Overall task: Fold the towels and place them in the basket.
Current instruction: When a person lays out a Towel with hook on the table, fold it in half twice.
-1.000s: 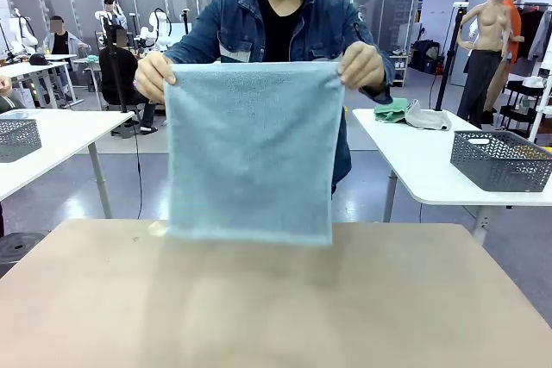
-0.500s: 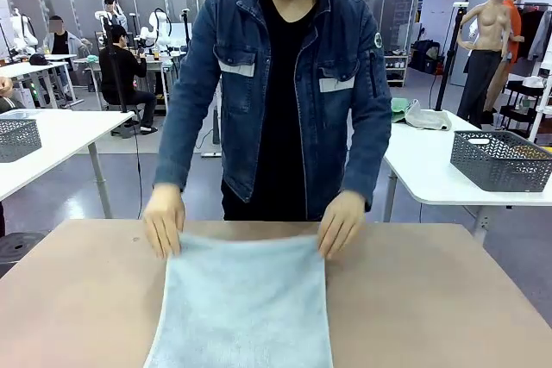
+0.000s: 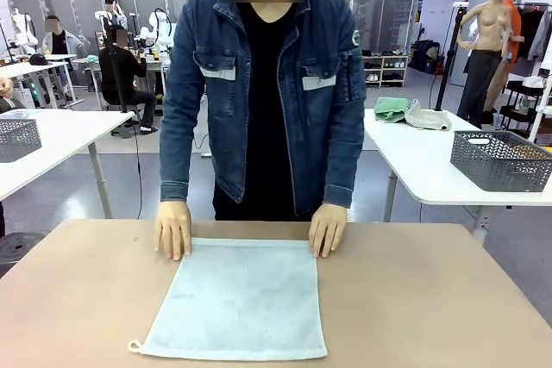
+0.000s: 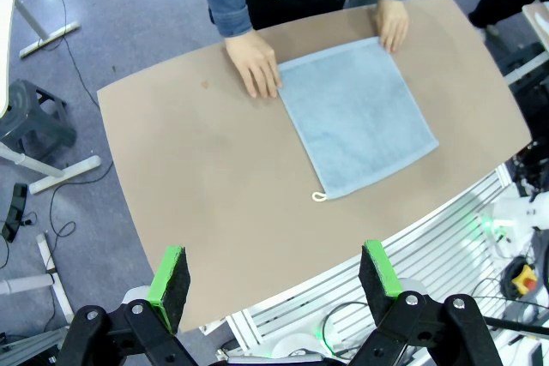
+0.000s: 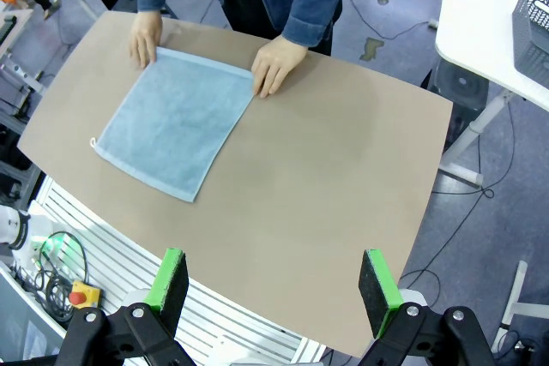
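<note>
Both grippers are held high above the table (image 3: 431,299). The left gripper (image 4: 273,263) is opened wide and nothing is held in it. The right gripper (image 5: 273,267) is opened just as wide, and nothing is caught between its green pads (image 5: 168,285). The pale blue towel (image 3: 237,299) is spread flat over the middle of the table, from close to the table's far edge toward its near edge. Its two far corners are pressed down by one hand of the person (image 3: 174,228) and by the other hand (image 3: 328,228), right at the table's far edge. A small white loop (image 3: 134,346) is seen at one towel corner toward the table's near edge. The towel is judged to be soft, light and floppy, so it will likely sag and hang down as soon as it is lifted. It is not thought to be slippery, because the fuzzy cloth should be gripped well by the pads, and it cannot be broken. It is best taken at the two corners nearest the table's near edge, one corner for each gripper, so that the edge is kept straight for the fold. The cloth lies thin and flat on the table, so a little bit may have to be pinched up first. The loop looks too small to be grabbed.
</note>
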Robot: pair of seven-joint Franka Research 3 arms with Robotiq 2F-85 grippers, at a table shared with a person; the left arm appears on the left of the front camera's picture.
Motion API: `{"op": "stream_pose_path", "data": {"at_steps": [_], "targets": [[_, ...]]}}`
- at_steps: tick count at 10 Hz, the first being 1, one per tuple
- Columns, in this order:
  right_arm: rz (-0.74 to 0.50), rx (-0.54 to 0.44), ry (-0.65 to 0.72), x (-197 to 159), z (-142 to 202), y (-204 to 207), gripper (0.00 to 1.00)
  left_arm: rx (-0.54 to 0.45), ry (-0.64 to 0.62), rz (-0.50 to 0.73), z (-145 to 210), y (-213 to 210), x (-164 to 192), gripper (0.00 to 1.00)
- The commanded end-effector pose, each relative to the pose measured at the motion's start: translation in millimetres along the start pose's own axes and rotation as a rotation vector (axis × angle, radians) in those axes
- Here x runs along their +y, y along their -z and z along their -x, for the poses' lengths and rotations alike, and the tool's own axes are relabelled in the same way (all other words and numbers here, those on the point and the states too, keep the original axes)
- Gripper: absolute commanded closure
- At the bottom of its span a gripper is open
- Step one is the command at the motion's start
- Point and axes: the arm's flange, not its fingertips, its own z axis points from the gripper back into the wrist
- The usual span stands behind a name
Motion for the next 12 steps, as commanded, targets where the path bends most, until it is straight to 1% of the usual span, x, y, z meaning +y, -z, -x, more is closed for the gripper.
{"op": "stream_pose_path", "data": {"at_steps": [1,12], "targets": [[-0.005,-0.006,0.001,0.8,-1.3,0.6,0.0,-0.002,0.007,0.005,-0.5,-0.1,-1.2,0.0],[-0.005,-0.006,0.001,0.8,-1.3,0.6,0.0,-0.002,0.007,0.005,-0.5,-0.1,-1.2,0.0]]}}
